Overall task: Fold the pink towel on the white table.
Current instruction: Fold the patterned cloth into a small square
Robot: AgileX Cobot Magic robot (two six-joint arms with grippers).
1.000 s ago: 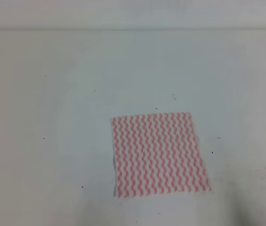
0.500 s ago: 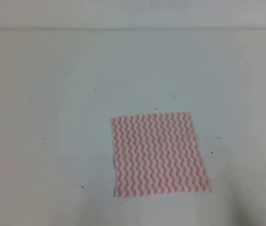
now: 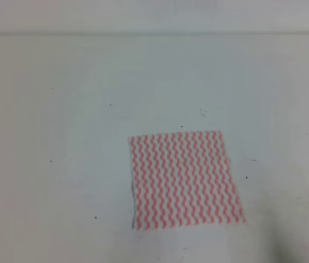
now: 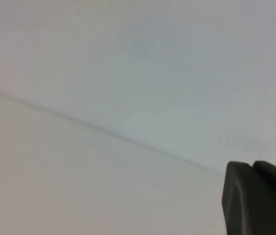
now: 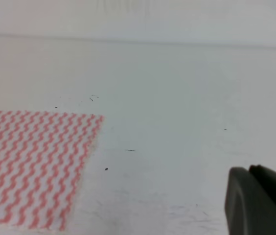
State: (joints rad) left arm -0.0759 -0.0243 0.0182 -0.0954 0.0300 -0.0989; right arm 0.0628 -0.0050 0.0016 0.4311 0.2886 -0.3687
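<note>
A: Where's the towel [image 3: 184, 179]?

B: Flat on the table [image 3: 61, 137], one layer, no fold. Overhead view: sits right of centre, toward the near edge. Stripes run front to back, corners all down.

A: Grippers near it?

B: Neither shows in the overhead view. Right wrist cam: towel [image 5: 33, 166] at lower left, its far right corner in frame; right gripper [image 5: 260, 200] only a dark bit at bottom right, well apart from the cloth, nothing touching it.

A: Open or closed?

B: Can't tell, only one dark edge visible, w/ no gap to read. Same for left gripper [image 4: 258, 198]: dark bit at bottom right of its cam, over bare white table, no towel in that view.

A: Anything else on the table?

B: Few tiny dark specks [image 3: 110, 104], scuffs near the towel's right side.
</note>
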